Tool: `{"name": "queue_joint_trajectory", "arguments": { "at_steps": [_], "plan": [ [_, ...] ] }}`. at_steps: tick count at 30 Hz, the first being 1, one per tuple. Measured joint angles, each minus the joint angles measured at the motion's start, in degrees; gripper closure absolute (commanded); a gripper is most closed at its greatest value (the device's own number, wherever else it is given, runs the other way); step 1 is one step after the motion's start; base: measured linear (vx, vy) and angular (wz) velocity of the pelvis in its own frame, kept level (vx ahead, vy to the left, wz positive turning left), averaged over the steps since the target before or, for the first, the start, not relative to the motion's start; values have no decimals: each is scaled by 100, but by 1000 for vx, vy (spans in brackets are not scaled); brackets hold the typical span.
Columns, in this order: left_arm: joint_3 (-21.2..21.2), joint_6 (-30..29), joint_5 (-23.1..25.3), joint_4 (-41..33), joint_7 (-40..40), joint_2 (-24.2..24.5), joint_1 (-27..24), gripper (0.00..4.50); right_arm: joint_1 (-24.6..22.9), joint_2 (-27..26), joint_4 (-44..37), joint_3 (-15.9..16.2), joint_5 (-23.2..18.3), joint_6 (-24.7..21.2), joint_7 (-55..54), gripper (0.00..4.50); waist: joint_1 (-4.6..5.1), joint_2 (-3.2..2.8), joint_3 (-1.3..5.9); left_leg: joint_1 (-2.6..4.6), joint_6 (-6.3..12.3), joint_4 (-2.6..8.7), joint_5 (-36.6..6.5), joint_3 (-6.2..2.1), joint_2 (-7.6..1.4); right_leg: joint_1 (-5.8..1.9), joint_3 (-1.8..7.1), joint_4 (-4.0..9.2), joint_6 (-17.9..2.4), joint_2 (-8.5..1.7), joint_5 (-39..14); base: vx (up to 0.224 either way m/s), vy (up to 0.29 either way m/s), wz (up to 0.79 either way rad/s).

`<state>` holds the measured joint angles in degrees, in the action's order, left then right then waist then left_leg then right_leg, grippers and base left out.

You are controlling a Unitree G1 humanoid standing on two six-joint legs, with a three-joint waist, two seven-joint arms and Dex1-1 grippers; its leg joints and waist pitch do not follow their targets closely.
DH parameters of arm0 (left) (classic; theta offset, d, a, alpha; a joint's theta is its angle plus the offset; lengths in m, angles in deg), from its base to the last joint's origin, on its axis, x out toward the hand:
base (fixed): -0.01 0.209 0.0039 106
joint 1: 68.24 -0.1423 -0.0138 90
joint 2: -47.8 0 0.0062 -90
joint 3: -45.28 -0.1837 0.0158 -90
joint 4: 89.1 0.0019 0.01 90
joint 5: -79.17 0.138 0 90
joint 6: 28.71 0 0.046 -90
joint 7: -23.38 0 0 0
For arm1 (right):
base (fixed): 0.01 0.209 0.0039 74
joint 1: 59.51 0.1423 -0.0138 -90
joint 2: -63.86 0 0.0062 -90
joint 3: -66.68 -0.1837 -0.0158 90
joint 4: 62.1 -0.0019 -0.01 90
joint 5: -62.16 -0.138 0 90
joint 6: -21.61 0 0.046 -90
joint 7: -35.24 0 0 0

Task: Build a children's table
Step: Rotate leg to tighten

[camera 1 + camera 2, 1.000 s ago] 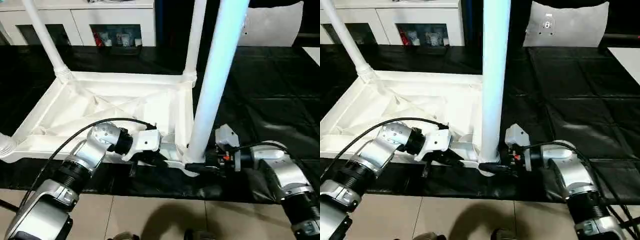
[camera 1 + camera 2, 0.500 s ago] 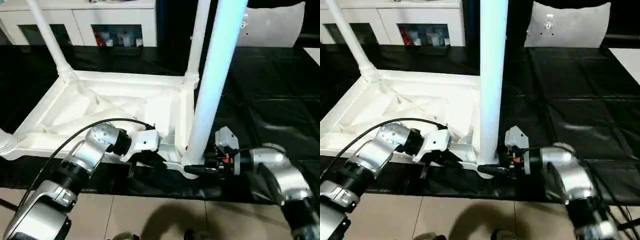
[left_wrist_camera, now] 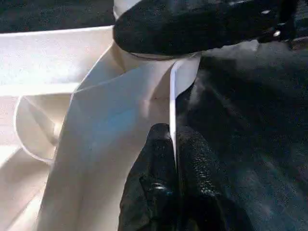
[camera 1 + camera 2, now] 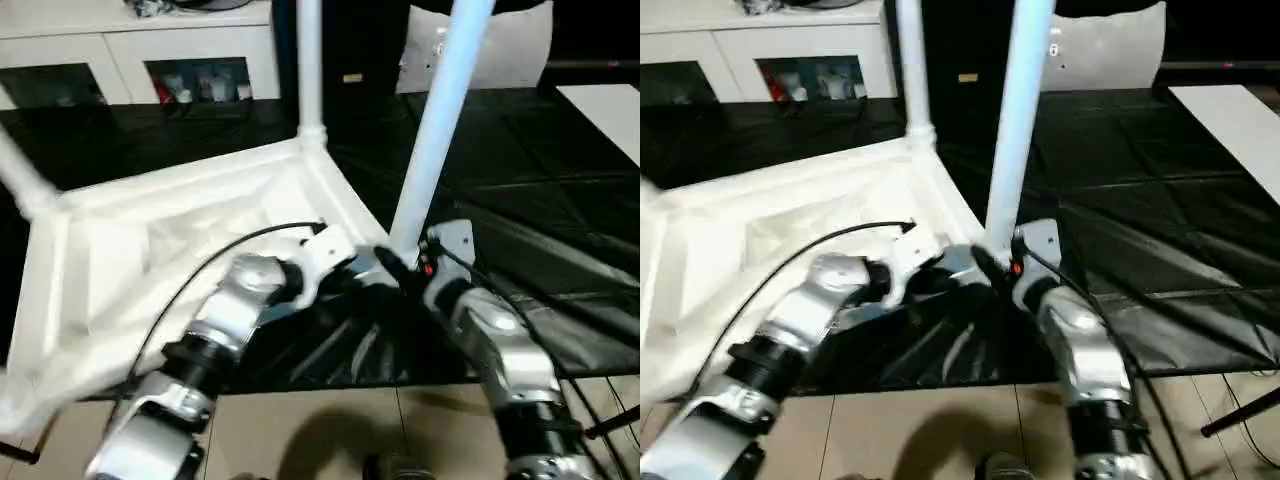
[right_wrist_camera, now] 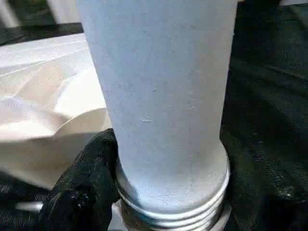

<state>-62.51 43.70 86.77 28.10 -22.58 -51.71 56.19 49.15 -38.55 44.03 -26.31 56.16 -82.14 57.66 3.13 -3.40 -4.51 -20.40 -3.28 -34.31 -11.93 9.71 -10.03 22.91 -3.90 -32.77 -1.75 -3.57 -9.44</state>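
Observation:
The white table top (image 4: 150, 240) lies underside up on the black mat, skewed to the cabinets behind. A leg (image 4: 432, 130) rises from its near right corner socket, leaning slightly right. Another leg (image 4: 309, 60) stands at the far corner, and a third (image 4: 20, 178) at the left. My left gripper (image 3: 172, 144) is shut on the thin rim of the top (image 3: 120, 110) just beside that near corner. My right gripper (image 5: 178, 207) is shut on the leg (image 5: 159, 96) just above its ribbed collar, one black finger (image 5: 89, 192) on each side.
The black mat (image 4: 520, 180) covers the work table ahead and is wrinkled (image 4: 340, 345) under the gripped corner. White cabinets (image 4: 130, 50) line the back, with a white cushion (image 4: 500, 45) at the back right. Beige tile (image 4: 330, 430) lies nearest me.
The whole view has swung. The table top has also turned against the cabinets, its gripped corner now farther from me and the near leg leaning. Both grips are unchanged.

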Motion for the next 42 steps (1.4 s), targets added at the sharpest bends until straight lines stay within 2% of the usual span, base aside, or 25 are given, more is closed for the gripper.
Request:
{"name": "queue_joint_trajectory", "arguments": {
  "at_steps": [1, 3, 5, 7, 10, 14, 21, 24, 27, 30, 34, 37, 42],
  "plan": [
    [-4, 1, 10, -9, 6, -2, 2, 450, 0, -45, -1, -49, -11, -5, -5, 144, -3, 0, 0, -1, 0, 3, 0, -2, -1, 0, -1, -1, 0, 1, 0, 0, 0, 0],
    [-17, 36, 28, -27, -15, 16, 1, 450, -2, -88, -20, -106, -103, 0, -7, 107, -5, -1, 1, -6, -1, 8, 0, -4, -3, 4, -3, -8, -1, 2, 2, 0, 0, 0],
    [-79, 151, 55, -56, -131, 115, 1, 450, -17, -85, -35, -95, -118, 53, 104, 107, 5, -1, 1, -14, 0, 9, 0, -4, -5, 16, -4, -16, -4, 4, 4, 0, 0, 0],
    [-115, 275, 55, -57, -239, 199, 1, 450, -59, -24, -42, -41, -115, 153, 254, 76, 9, -1, 1, -16, 8, 9, 2, -5, -9, 20, -8, -25, -7, 5, 7, 0, 0, 0],
    [-136, 447, 12, -55, -398, 336, 1, 450, -120, 263, -42, 138, -114, 295, 647, 54, 2, -1, 1, -17, 24, 14, 9, -8, -17, 22, -15, -28, -40, 11, 28, 0, 0, 0],
    [-208, 834, -86, 5, -852, 617, -1, 450, -233, 836, -49, 314, -123, 553, 1471, 10, -61, -3, 0, -30, 30, 18, 12, -19, -24, 29, -27, -27, -38, 16, 26, 0, 0, 0],
    [-399, 1529, -293, 59, -2005, 1129, -7, 450, -233, 1782, -208, 694, -386, 824, 3316, 10, -278, -3, 0, -49, 33, 2, 13, -18, -23, 34, -26, -30, -42, 10, 29, 0, 0, 0],
    [-464, 1676, -372, 59, -2400, 1266, -3, 450, -203, 2018, -219, 831, -526, 825, 3981, 10, -346, -1, 1, -49, 37, -8, 11, -15, -23, 33, -24, -35, -44, 9, 31, 0, 0, 0],
    [-498, 1780, -406, 83, -2656, 1325, 14, 450, -49, 2083, -150, 976, -567, 830, 4376, 10, -362, -1, 1, -48, 37, -15, 12, -14, -25, 33, -24, -42, -45, 8, 34, 0, 0, 0],
    [-584, 1973, -453, 244, -2932, 1413, 103, 450, 135, 2270, 45, 1105, -625, 850, 4873, 39, -397, 1, 2, -48, 38, -21, 12, -14, -26, 33, -24, -45, -45, 9, 37, 0, 0, 0],
    [-612, 2098, -463, 298, -3165, 1546, 150, 450, 169, 2358, 111, 1205, -693, 879, 5204, 64, -433, 3, 3, -47, 38, -21, 12, -12, -30, 33, -25, -46, -45, 10, 38, 0, 0, 0],
    [-626, 2128, -460, 304, -3257, 1560, 184, 450, 182, 2359, 213, 1249, -704, 870, 5368, 101, -485, 3, 3, -48, 38, -22, 12, -9, -30, 33, -24, -47, -44, 10, 38, 0, 0, 0],
    [-632, 2192, -469, 434, -3316, 1556, 242, 450, 208, 2364, 214, 1260, -783, 810, 5503, 146, -494, 3, 3, -47, 38, -22, 12, -9, -31, 34, -25, -48, -44, 10, 38, 0, 0, 0]
  ]
}}
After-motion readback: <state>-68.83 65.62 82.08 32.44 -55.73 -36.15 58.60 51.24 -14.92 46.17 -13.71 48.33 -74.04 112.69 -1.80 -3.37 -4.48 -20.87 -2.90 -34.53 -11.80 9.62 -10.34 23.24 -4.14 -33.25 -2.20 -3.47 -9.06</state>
